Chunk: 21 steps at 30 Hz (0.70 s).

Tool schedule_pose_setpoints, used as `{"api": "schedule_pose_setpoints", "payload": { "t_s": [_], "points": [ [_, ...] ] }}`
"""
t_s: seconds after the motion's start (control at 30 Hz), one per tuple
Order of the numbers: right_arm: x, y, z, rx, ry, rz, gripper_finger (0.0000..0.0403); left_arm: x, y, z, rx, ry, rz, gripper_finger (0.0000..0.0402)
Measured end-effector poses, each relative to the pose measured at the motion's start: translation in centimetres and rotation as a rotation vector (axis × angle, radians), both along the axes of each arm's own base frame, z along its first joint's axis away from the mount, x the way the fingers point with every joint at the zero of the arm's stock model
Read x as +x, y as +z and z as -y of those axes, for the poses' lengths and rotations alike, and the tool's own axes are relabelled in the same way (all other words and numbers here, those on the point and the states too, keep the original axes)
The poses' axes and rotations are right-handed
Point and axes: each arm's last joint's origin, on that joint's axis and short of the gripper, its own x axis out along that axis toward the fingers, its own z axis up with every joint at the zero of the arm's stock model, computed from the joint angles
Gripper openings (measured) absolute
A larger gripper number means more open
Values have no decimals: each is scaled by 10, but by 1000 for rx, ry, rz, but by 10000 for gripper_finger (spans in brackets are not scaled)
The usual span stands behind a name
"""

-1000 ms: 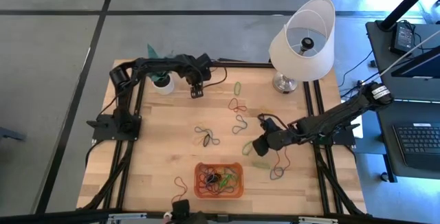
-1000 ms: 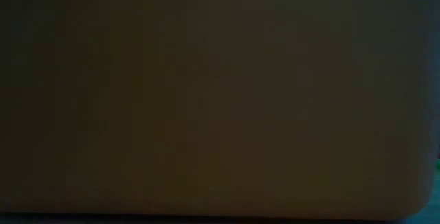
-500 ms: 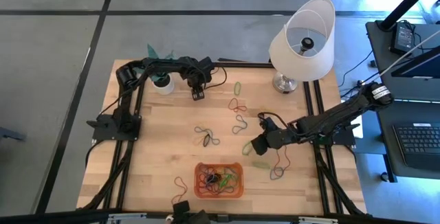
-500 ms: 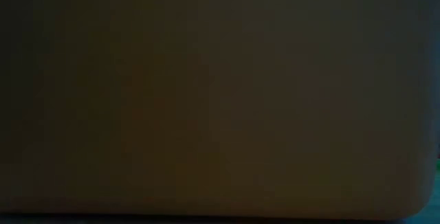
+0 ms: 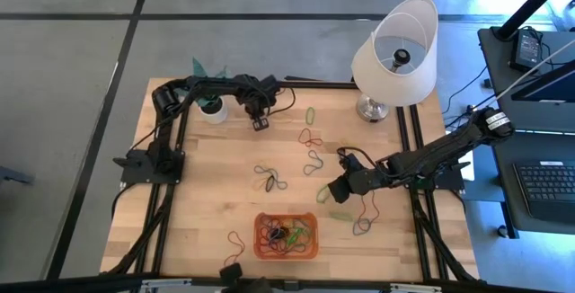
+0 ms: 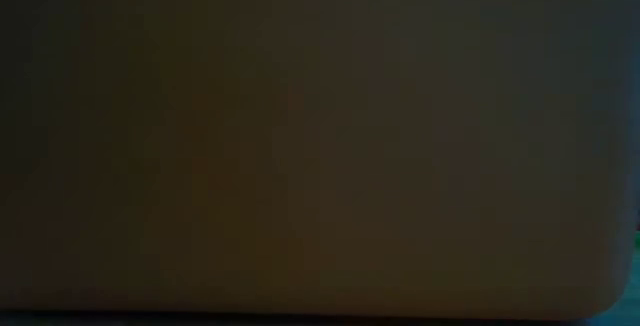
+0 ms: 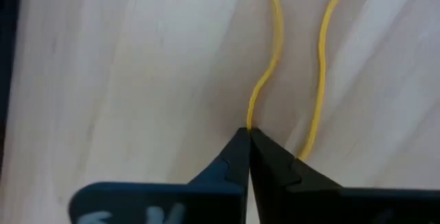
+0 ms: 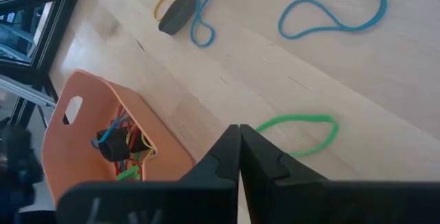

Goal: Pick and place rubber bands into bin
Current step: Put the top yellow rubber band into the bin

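My left gripper [image 5: 260, 124] [image 7: 248, 133] points down at the far part of the wooden table, shut on a yellow rubber band [image 7: 271, 59]. My right gripper [image 5: 332, 193] [image 8: 238, 128] hangs shut just right of centre, above and to the right of the orange bin [image 5: 260, 236] [image 8: 75, 141], which holds several bands. A green band [image 8: 302, 129] lies flat on the wood just past its fingertips, apart from them. More loose bands lie mid-table: reddish [image 5: 310, 137], dark [image 5: 269, 182] and green [image 5: 310, 113]. The low view is dark and shows nothing. My left gripper pinches one strand of the yellow band [image 7: 251, 117] between its two fingertips, coming from above and pointing down. The band lies on the wood. Its other strand [image 7: 317, 107] runs free past the side of one finger.
A white lamp [image 5: 395, 50] stands at the far right corner and a white plant pot [image 5: 213, 109] at the far left, close to my left arm. Brown bands lie left [image 5: 235, 239] and right [image 5: 364, 217] of the bin. Black frame rails run along both table sides.
My left gripper has sunk a little toward the table, rolled slightly and shut on the yellow band.
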Motion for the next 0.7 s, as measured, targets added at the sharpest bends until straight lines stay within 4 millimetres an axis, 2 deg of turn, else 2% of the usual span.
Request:
{"api": "schedule_pose_setpoints", "payload": {
  "t_s": [0.1, 0.23, 0.33, 0.53, 0.7],
  "points": [
    [0, 0, 0, -4, 3, -3, 11, -9, 10, 8, -6, 15, -58, 1],
    [0, 0, 0, -22, 21, -5, 11, -11, 45, 16, 49, 45, 21, 1],
    [-1, -1, 0, -48, 44, -15, 12, -13, 64, 32, 63, 40, 30, 1],
    [-1, -1, 0, -90, 85, -16, 12, -15, 112, 81, 138, 6, 123, 1],
    [-1, -1, 0, -95, 96, -17, 12, -18, 148, 134, 152, -66, 269, 1]
  ]
}}
